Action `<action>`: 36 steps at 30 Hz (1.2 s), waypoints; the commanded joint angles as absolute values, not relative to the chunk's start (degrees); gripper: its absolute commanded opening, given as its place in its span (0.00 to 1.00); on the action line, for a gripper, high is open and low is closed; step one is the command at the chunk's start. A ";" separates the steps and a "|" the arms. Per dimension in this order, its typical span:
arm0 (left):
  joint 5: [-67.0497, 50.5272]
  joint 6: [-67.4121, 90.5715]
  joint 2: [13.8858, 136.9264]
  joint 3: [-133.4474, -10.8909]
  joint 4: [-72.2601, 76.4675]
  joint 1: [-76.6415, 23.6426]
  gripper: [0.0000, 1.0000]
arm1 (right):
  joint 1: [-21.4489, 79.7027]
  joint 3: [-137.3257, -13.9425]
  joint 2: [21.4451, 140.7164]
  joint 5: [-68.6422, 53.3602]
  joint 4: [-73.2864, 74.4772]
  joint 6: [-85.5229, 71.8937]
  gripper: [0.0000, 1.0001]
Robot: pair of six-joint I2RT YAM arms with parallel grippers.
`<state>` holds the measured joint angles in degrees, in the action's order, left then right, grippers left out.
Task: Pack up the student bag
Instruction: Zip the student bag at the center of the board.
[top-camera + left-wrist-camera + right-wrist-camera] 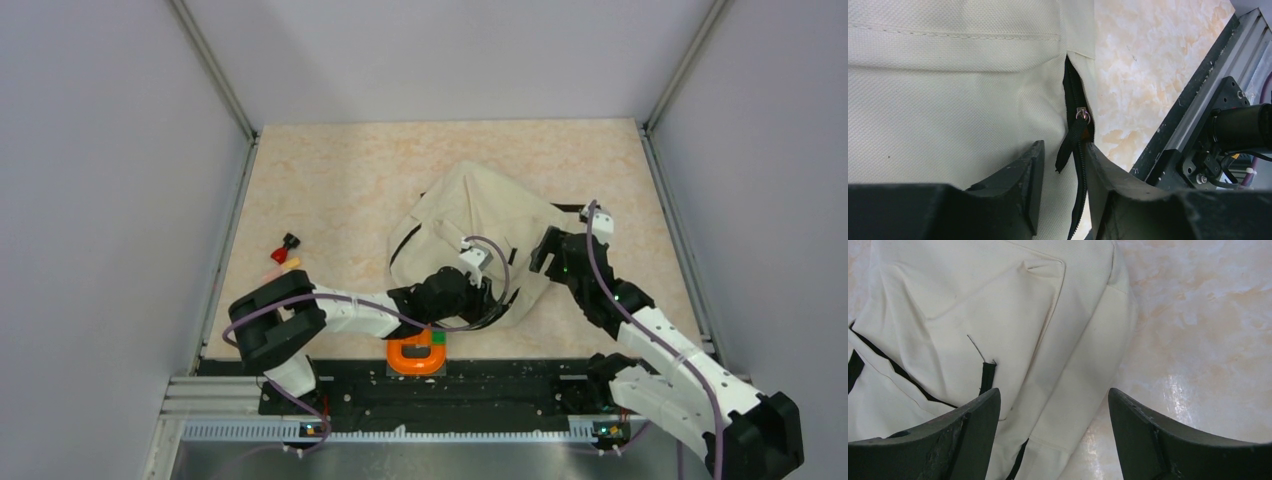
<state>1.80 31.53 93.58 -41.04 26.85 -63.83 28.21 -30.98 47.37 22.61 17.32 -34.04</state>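
The student bag (470, 215), cream fabric with black trim, lies crumpled in the middle of the table. My left gripper (487, 290) is at its near edge. In the left wrist view the gripper (1063, 145) is open with a narrow gap. The bag's black zipper pull tab (1073, 137) hangs between the fingers, below its metal slider (1083, 116). The zipper tape (1079, 200) runs against the right finger (1105, 172). My right gripper (543, 255) is at the bag's right side. Seen from its wrist, it (1053, 395) stands wide open over the bag's edge (1088, 360) and holds nothing.
An orange U-shaped object (417, 357) with a green block (438, 338) sits at the near table edge, below the left gripper. Small red, black and yellow items (284, 253) lie at the left. A black mounting rail (450, 395) borders the near edge. Grey walls enclose the table.
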 commanded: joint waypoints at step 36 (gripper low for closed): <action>3.39 28.59 81.43 -40.56 30.97 -63.56 0.00 | 24.43 -19.12 53.29 10.85 -12.87 -48.17 0.56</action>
<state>1.28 30.70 85.97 -39.75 28.23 -63.83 25.17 -15.35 51.68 12.05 -2.59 -48.62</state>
